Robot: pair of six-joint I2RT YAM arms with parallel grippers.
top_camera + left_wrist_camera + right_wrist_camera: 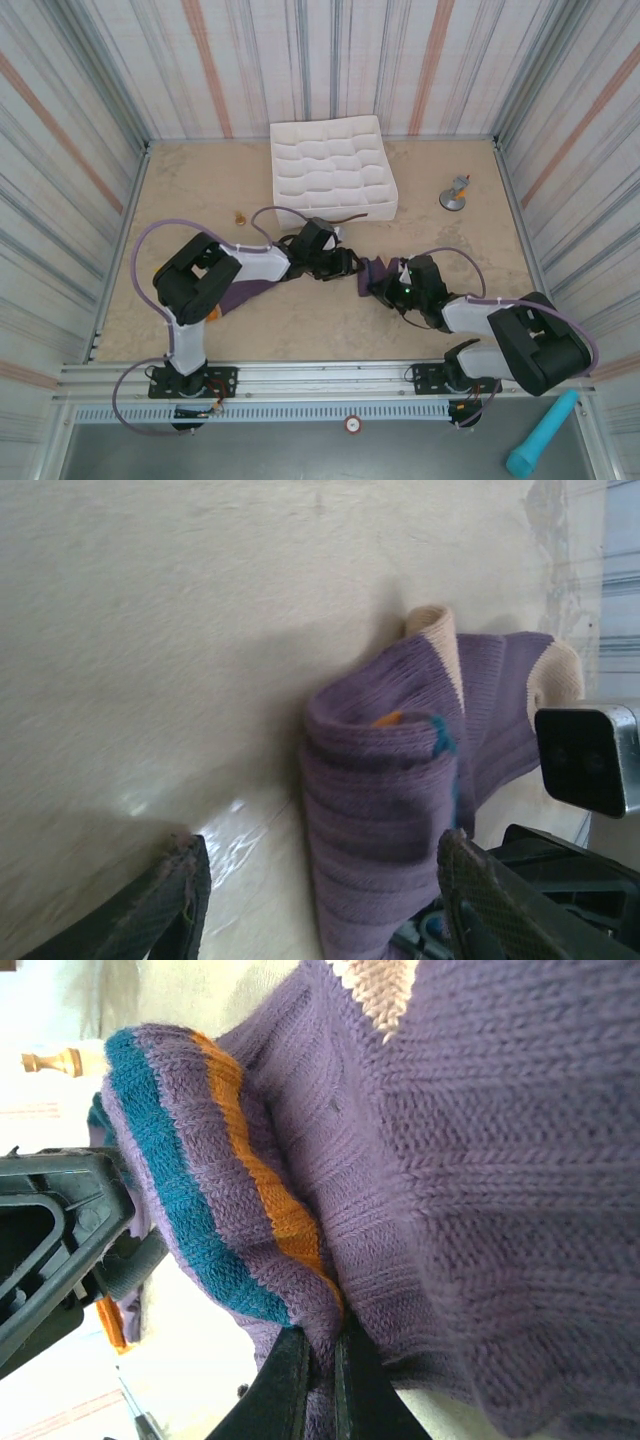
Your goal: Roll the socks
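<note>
The bench (200, 200) under me is a pale beige slab, faintly mottled like stone, and up close it throws back a soft sheen. A metal rail (300, 375) runs along its near edge. Walls (90, 90) of striped panels in grey, white and rust close it in on the other three sides. The socks (372, 270) lie near the middle of the bench, bunched between my two arms on the near side of a white gridded box (330, 165). More purple knit (243, 295) shows under my left forearm. My left jaws stand apart. In the left wrist view the socks (380, 810) rise off the bench as a folded purple roll between my fingers (170, 900), tan toes at the far end. The roll sits close to the finger on the right and well clear of the one on the left, so I have nothing clamped there. My right jaws are pinched tight on a fold of the socks (450, 1210), the fingers (290, 1390) meeting just under the teal and orange bands. A small tan peg (240, 217) sits on the bench left of the box, and a grey metal stand (455, 193) sits to its right. A teal tube (543, 432) lies beyond the rail at the near right corner.
</note>
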